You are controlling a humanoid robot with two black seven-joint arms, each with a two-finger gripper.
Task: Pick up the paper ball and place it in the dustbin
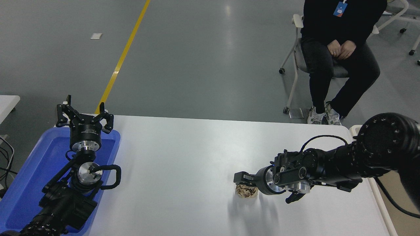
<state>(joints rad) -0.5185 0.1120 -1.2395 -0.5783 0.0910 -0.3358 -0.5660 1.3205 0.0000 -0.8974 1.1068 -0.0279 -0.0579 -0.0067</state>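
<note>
The paper ball [246, 192], a tan-brown crumpled wad, lies on the white table [183, 154] right of centre. My right gripper [250, 186] reaches in from the right and sits low over the ball, open, with one finger [241, 178] at the ball's far side and the palm covering its right part. The dustbin shows only as a pale rounded rim [382, 209] and a beige wall at the table's right edge, under my right arm. My left gripper [83, 114] is parked open at the lower left.
A bright blue tray [29, 183] lies at the table's left edge under my left arm. A person in black sits on a chair [339, 52] beyond the table's far right, hands folded. A yellow line runs across the grey floor.
</note>
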